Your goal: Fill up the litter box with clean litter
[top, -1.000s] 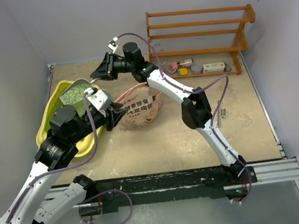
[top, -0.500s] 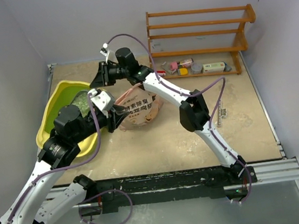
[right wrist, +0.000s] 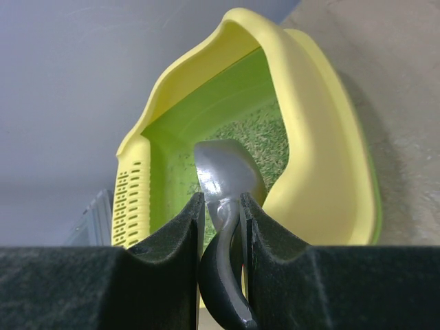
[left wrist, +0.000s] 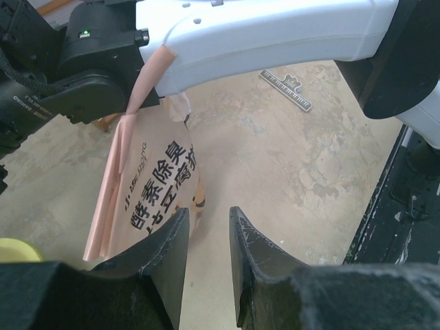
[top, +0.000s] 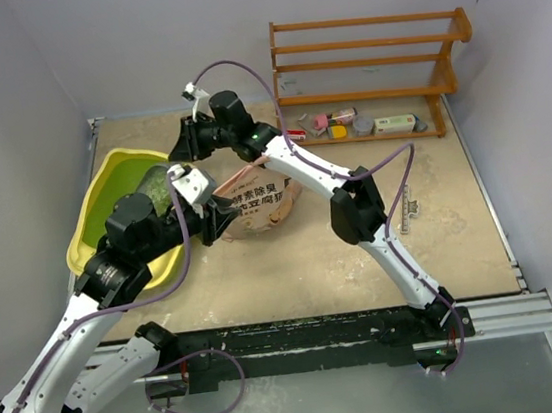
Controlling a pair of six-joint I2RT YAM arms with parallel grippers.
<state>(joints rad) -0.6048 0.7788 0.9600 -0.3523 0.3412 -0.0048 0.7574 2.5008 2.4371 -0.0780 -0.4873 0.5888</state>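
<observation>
The litter box (top: 85, 228), a yellow tub, sits at 9 o'clock on the table (top: 295, 275). Clean litter (right wrist: 256, 137), pale green grains, covers part of its green floor. The right gripper (right wrist: 221, 203) is at the box's 2 o'clock rim. Its fingers are clamped on the handle of a grey metal scoop (right wrist: 227, 172), and the scoop's bowl reaches over the inside of the box. A pink bag (left wrist: 148, 199) with black print stands just beside the box at its 3 o'clock. The left gripper (left wrist: 208, 214) is at the bag's 9 o'clock edge, its fingers a narrow gap apart with nothing between them. They do not pinch the bag. A wooden rack (top: 364, 22) stands at 1 o'clock with small items on its lowest shelf.
</observation>
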